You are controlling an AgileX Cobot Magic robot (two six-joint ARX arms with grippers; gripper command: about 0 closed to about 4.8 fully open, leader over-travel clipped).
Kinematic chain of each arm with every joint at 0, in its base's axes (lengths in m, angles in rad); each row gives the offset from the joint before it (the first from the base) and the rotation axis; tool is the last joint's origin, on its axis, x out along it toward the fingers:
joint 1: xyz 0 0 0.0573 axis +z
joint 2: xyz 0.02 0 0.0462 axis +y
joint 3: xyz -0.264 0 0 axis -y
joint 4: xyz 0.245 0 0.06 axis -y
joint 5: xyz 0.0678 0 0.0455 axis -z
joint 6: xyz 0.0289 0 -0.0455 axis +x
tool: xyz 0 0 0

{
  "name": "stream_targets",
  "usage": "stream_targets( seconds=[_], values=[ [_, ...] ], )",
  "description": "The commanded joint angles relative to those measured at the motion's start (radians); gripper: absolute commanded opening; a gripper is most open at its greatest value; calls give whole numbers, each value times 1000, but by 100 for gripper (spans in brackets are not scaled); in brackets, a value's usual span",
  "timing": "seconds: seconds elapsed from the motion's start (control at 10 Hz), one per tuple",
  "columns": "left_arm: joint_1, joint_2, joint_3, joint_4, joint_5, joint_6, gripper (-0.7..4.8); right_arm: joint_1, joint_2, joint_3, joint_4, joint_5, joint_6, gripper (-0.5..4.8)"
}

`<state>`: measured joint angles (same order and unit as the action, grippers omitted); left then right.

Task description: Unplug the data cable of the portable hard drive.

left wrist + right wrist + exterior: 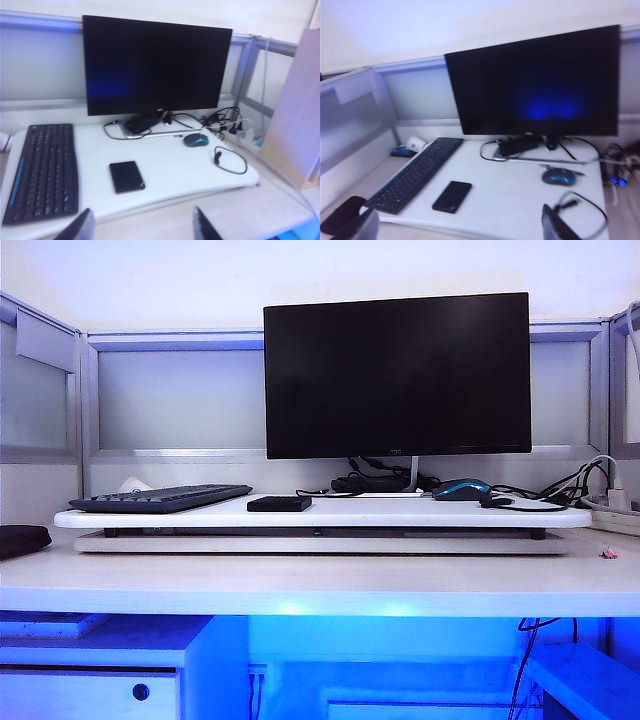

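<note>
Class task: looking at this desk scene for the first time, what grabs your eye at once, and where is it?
The large dark flat monitor dominates the back of the white raised desk board. In front of it lie a long black keyboard at the left, a small flat black portable hard drive mid-board, and a blue-and-black mouse at the right.

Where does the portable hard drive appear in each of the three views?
Exterior view: portable hard drive on the white board, right of the keyboard.
Left wrist view: drive between keyboard and mouse.
Right wrist view: drive beside keyboard.
Shared landmark: the keyboard.
</note>
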<state>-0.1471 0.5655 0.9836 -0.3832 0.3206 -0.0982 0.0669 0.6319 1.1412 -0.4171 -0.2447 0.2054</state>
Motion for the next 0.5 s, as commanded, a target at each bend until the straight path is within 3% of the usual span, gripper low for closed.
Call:
stream_targets(
  seconds=[0.1,0.4,0.5],
  values=[
    [0,-37,-119,28,-15,18,263,0,-51,-112,17,10,6,417],
    [0,-113,-275,105,-24,11,262,0,-116,-228,27,34,-13,416],
    [0,-186,-347,125,-31,8,236,0,-188,-298,39,53,-7,400]
  ],
)
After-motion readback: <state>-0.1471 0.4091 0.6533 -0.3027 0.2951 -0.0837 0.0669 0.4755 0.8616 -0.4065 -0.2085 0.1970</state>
